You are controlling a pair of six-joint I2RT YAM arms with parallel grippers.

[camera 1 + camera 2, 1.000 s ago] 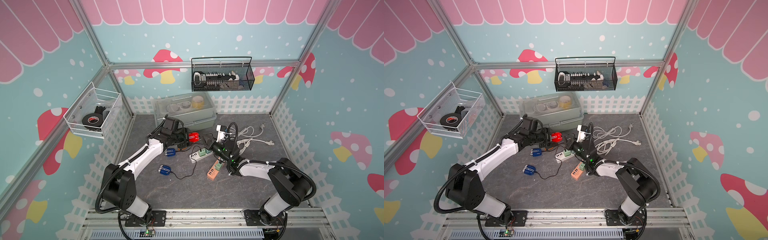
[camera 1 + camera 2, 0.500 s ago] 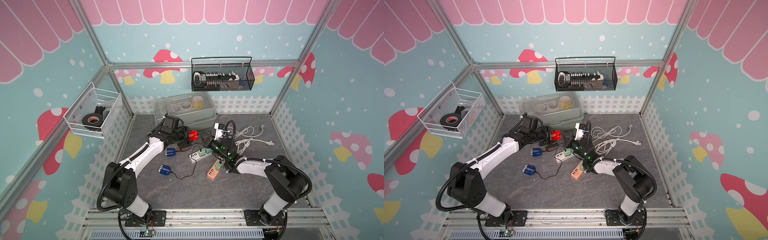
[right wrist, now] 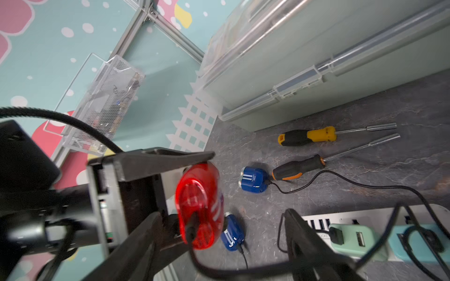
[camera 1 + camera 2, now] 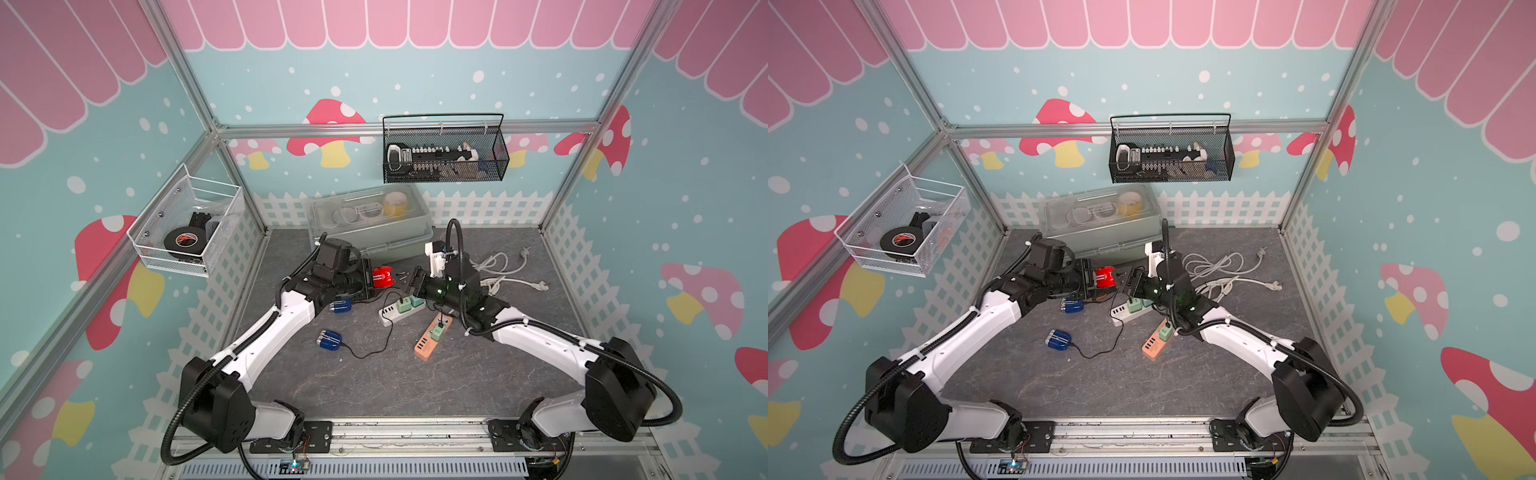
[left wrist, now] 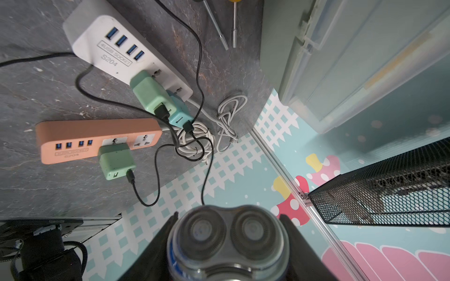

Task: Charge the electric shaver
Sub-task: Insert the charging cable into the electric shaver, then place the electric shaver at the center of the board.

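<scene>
Item: red electric shaver [image 4: 382, 277], centre of frame in both top views, raised clear of the grey tabletop [image 4: 374, 386], just in front of the lidded storage box [image 4: 370, 232].
Left gripper [image 4: 368, 282]: clamped on the shaver body, one finger on each side. The left wrist view shows the twin round cutting heads at lower centre.
Right gripper [image 4: 417, 284]: jaws spread, holding nothing, just right of the shaver's base end.
Charging cable [image 5: 205, 177]: black; the right wrist view shows its plug seated in the shaver's base.
Far end of cable: appears to lead to the green USB adapter [image 5: 179, 114], which sits in the orange power strip [image 5: 102, 46], middle left of the left wrist view.
Done, by judgement: shaver, cable, adapter and strip look joined up.
Not settled: how fully the plug is seated, and whether the strip has power.
Left, by judgement: set the shaver down on the tabletop without tugging the cable, then free it.
Nearby stock: two blue shavers [image 4: 330, 340], each with its own lead, lower left of centre; white power strip [image 4: 430, 338]; two screwdrivers [image 3: 306, 136].
</scene>
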